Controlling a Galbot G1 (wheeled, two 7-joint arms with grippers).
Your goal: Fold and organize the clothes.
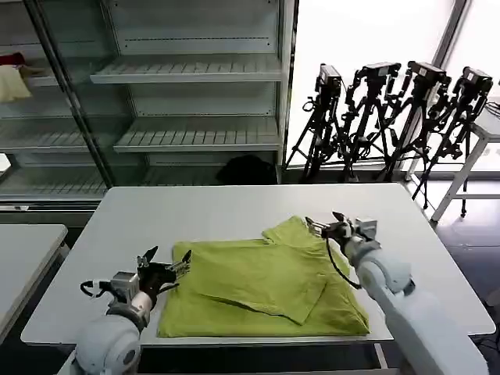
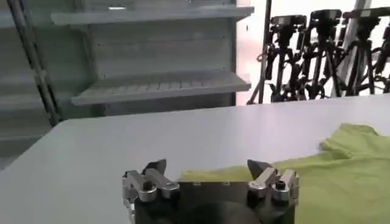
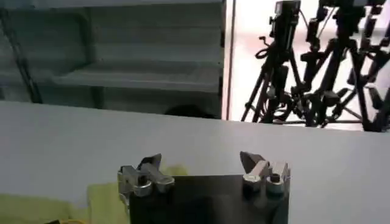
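The lime yellow-green T-shirt [image 1: 262, 289] lies on the white tabletop [image 1: 195, 215], toward the near edge and a little right of the middle, with its plain side up. Its body is folded over on itself, leaving a diagonal flap edge across the front, and one short sleeve [image 1: 293, 232] sticks out toward the far edge. The left gripper [image 1: 166, 263] hovers at the shirt's left edge, just above the cloth, with its jaws spread apart and nothing between them; in the left wrist view the same gripper [image 2: 207, 173] has both fingers wide, the shirt [image 2: 341, 176] spreading beyond them. The right gripper [image 1: 328, 224] sits at the far-right part of the shirt, just beside the sleeve, its jaws likewise parted and empty; the right wrist view shows that gripper [image 3: 201, 167] open above the table with a patch of the green fabric [image 3: 103, 198] beneath it. Behind the table stand metal shelves [image 1: 187, 74] and a row of black tripods [image 1: 391, 117].
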